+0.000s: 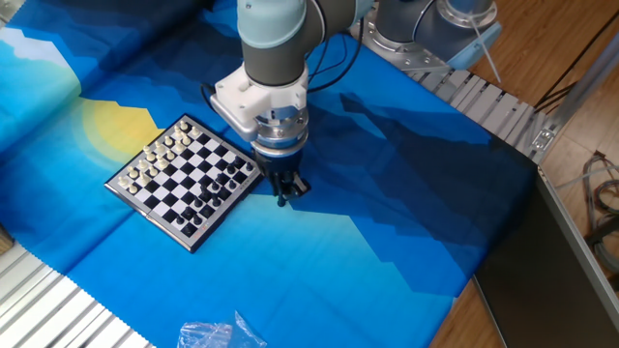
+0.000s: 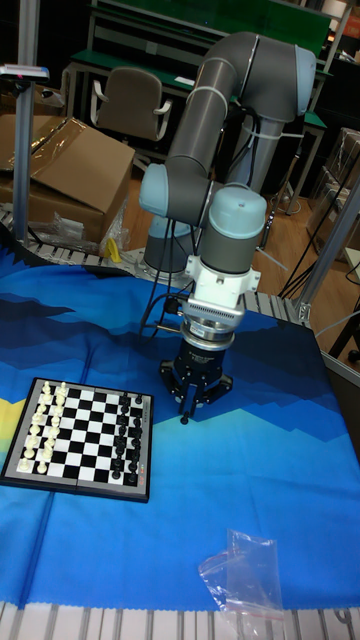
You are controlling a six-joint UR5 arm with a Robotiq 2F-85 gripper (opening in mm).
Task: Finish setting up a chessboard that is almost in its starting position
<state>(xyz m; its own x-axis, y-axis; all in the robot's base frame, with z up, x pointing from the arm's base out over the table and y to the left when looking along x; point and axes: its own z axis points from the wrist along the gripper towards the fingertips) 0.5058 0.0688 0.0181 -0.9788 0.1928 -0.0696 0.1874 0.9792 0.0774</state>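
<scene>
The chessboard (image 1: 172, 196) (image 2: 88, 428) lies on the blue cloth, left of the arm. White pieces (image 2: 42, 432) fill its left rows in the tall fixed view, and black pieces (image 2: 125, 440) its right rows. My gripper (image 1: 282, 199) (image 2: 186, 413) points straight down just off the board's right corner, low over the cloth. Its fingers are drawn together, and a tiny black piece (image 2: 183, 420) shows at their tips. I cannot tell whether the piece touches the cloth.
A crumpled clear plastic bag (image 1: 218, 333) (image 2: 245, 578) lies near the cloth's front edge. Ribbed metal rails (image 1: 488, 104) run along the far right side. A cardboard box (image 2: 60, 170) and a chair (image 2: 130, 105) stand behind the table.
</scene>
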